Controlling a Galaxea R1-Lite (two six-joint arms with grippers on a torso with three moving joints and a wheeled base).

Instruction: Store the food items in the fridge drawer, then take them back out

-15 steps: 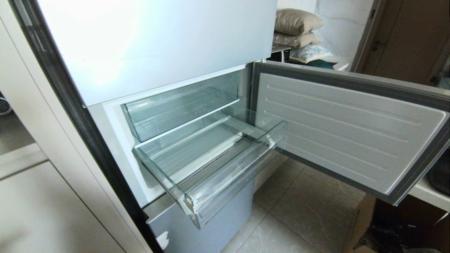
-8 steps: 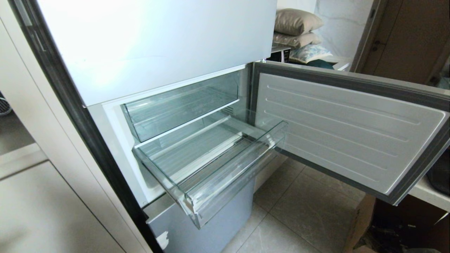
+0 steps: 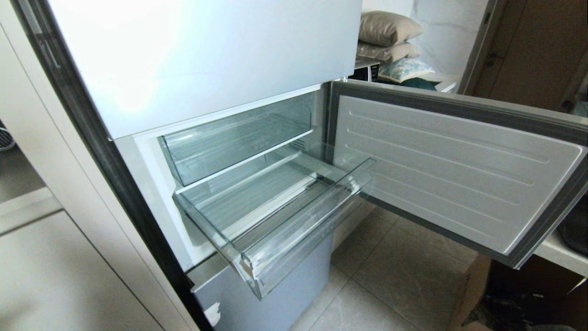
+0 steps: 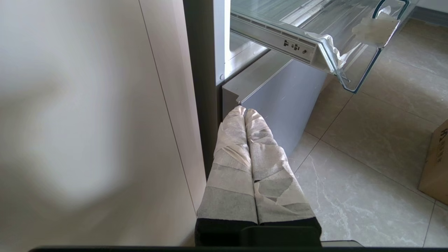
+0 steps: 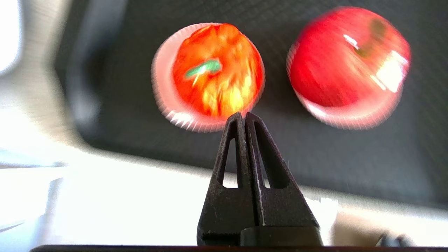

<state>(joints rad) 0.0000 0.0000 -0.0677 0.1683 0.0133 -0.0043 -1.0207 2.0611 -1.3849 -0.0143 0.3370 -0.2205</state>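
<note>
Right gripper (image 5: pixel 244 115) – two fruits (image 5: pixel 217 68), dark tray (image 5: pixel 315 150)

Two food items (image 5: pixel 280 66) sit on a dark tray (image 5: pixel 140 140).

Beige tile floor (image 3: pixel 404 276), stacked pillows (image 3: pixel 388 37) rear, brown door (image 3: pixel 533 50) rt.

1. Fridge drawer (image 3: pixel 275 216): clear, glossy plastic, ribbed floor.
2. Fridge door (image 3: pixel 441 170) lining: matt white plastic, moulded ridges.
3. Floor (image 3: pixel 404 276): smooth tiles, faint sheen.
4. Left gripper (image 4: pixel 245 113): fingers wrapped in pale, creased tape.
5. Right gripper (image 5: pixel 243 117): matt black plastic.
6. Red food item (image 5: pixel 346 56): glossy skin.
7. Orange-red food item (image 5: pixel 217 70): shiny, ribbed.
8. Tray (image 5: pixel 315 157): dark, matt.
</note>
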